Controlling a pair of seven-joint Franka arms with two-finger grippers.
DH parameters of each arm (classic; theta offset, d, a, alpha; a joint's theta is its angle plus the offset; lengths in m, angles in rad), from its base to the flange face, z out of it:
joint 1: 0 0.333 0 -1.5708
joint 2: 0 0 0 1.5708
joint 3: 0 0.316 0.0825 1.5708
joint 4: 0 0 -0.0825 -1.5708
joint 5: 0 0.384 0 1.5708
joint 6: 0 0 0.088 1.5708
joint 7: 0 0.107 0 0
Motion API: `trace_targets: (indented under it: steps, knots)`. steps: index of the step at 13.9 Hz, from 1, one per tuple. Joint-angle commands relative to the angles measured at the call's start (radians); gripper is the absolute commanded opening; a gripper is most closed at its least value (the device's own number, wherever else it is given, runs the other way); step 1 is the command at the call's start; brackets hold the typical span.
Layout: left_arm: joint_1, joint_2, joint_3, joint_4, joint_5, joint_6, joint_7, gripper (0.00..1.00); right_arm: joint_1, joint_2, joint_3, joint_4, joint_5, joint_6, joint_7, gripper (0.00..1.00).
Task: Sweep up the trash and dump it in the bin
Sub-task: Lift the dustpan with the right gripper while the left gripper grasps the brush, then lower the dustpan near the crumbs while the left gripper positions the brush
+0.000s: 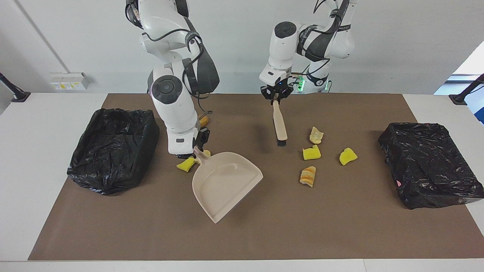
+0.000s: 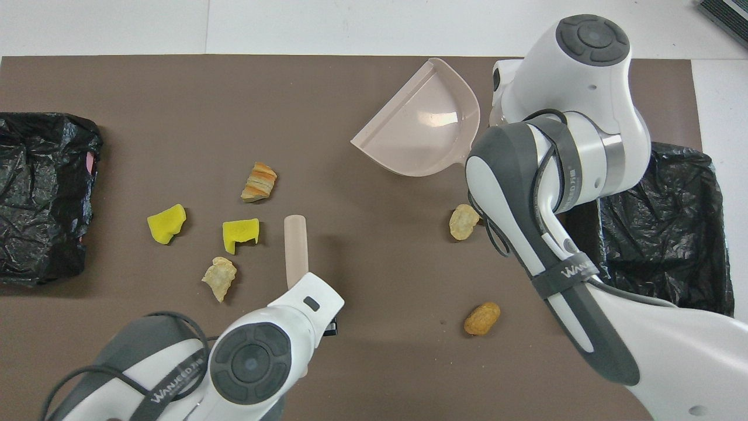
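The right arm drops from the upper left of the facing view, its wrist pointing down, and the right gripper (image 1: 196, 150) is clamped on the handle of the beige dustpan (image 1: 224, 182). The pan lies at the frame's centre, its open mouth turned toward the lower right of the frame. The left arm descends from the top centre-right; the left gripper (image 1: 276, 97) is closed on the handle of the hand brush (image 1: 280, 124), which is held nearly level with its black bristles down, just above the brown mat (image 1: 242, 234).

The trash lies in 2 groups. Right of centre in the facing view sit 4 scraps: a tan lump (image 1: 316, 135), a yellow sponge chunk (image 1: 311, 152), a second yellow chunk (image 1: 348, 156) and an orange-striped roll (image 1: 308, 176). Left of centre, a yellow sponge piece (image 1: 186, 164) lies just beside the pan's handle, a tan lump (image 2: 463, 221) close to it, and a brown lump (image 2: 482, 318) higher in the frame, partly hidden by the right arm.

One black-lined bin (image 1: 112, 148) stands at the mat's left edge in the facing view, another black-lined bin (image 1: 429, 163) at its right edge. Bare mat spans the whole lower part of the frame, and a clear strip runs between the pan's mouth and the 4 scraps.
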Motion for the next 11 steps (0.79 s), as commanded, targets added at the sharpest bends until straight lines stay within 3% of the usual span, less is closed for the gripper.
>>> trace_targets:
  steps: [1, 7, 11]
  knots:
    - [0.117, 0.049, -0.01, 0.053, 0.086, -0.033, 0.033, 0.0, 0.01, -0.083, 0.009, -0.152, -0.057, 0.018, -0.155, 0.0]
    - [0.465, 0.111, -0.01, 0.069, 0.195, 0.021, 0.348, 0.0, 0.127, -0.04, 0.014, -0.21, -0.068, 0.101, -0.16, 0.0]
    - [0.64, 0.159, -0.011, 0.006, 0.239, 0.18, 0.388, 0.0, 0.189, -0.023, 0.015, -0.215, -0.066, 0.112, -0.119, 0.0]
